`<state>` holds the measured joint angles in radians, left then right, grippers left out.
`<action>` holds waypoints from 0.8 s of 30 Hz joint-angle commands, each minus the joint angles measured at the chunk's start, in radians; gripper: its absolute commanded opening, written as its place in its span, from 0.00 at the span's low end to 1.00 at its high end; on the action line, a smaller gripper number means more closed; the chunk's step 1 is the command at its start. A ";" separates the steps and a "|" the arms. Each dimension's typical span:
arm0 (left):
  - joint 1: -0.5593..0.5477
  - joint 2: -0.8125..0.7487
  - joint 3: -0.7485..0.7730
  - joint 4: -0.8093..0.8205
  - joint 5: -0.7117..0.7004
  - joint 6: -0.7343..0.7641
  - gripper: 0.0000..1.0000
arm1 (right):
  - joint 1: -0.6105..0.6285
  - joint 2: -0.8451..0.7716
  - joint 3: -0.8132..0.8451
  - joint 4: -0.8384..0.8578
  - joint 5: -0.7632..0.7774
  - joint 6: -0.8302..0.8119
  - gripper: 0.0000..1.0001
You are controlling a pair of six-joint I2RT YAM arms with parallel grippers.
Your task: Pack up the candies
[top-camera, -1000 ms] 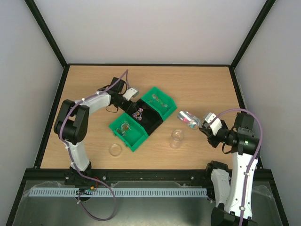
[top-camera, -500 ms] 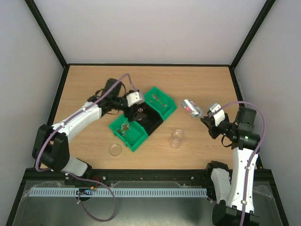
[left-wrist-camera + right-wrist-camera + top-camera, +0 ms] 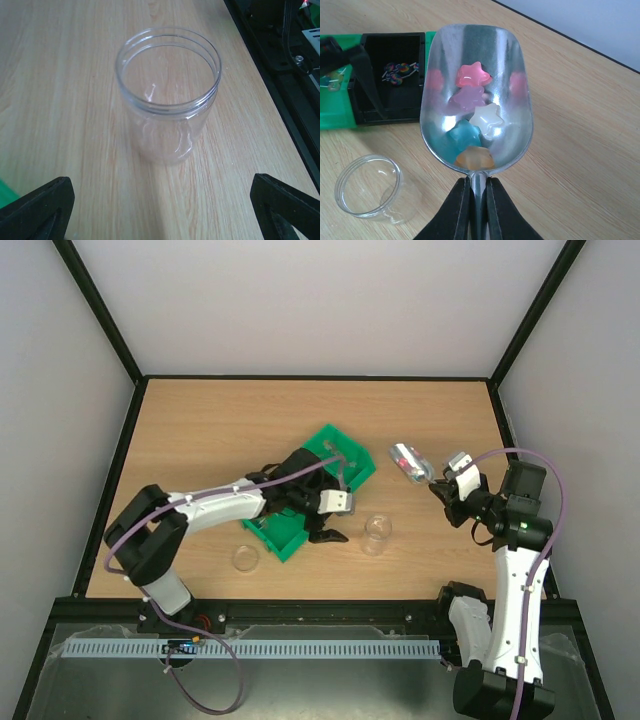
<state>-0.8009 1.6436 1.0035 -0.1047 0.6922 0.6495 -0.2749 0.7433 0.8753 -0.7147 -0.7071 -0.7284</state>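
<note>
My right gripper (image 3: 440, 490) (image 3: 478, 200) is shut on the handle of a metal scoop (image 3: 408, 460) (image 3: 475, 65) and holds it level above the table, right of the bins. The scoop holds several star-shaped candies (image 3: 475, 115) in pink, purple, white, blue and orange. A clear open jar (image 3: 376, 533) (image 3: 167, 95) (image 3: 367, 192) stands upright and looks empty. My left gripper (image 3: 332, 534) (image 3: 160, 220) is open, low over the table, just left of the jar and facing it, apart from it. Beaded hair ties (image 3: 397, 70) lie in a black bin (image 3: 390, 100).
Green bins (image 3: 350, 455) (image 3: 335, 107) flank the black bin; my left arm lies across them and hides much of it. A clear round lid (image 3: 245, 558) lies on the table in front of the bins. The table's front rail (image 3: 280, 75) runs close to the jar.
My left arm has swung from behind the bins to their front, bringing its open gripper beside the jar. My right gripper has drawn the loaded scoop slightly back and to the right.
</note>
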 commanded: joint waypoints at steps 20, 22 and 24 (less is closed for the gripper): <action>-0.125 0.246 0.136 0.220 -0.035 -0.141 0.98 | -0.003 -0.029 -0.020 0.009 -0.009 0.063 0.01; -0.134 0.253 0.145 0.223 -0.029 -0.142 0.96 | -0.003 -0.025 -0.022 0.010 -0.010 0.065 0.01; -0.138 0.259 0.150 0.232 -0.012 -0.152 0.96 | -0.004 -0.020 -0.022 0.011 -0.011 0.066 0.01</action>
<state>-0.9188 1.8816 1.1160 0.0761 0.6277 0.5076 -0.2749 0.7246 0.8646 -0.7033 -0.7010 -0.6788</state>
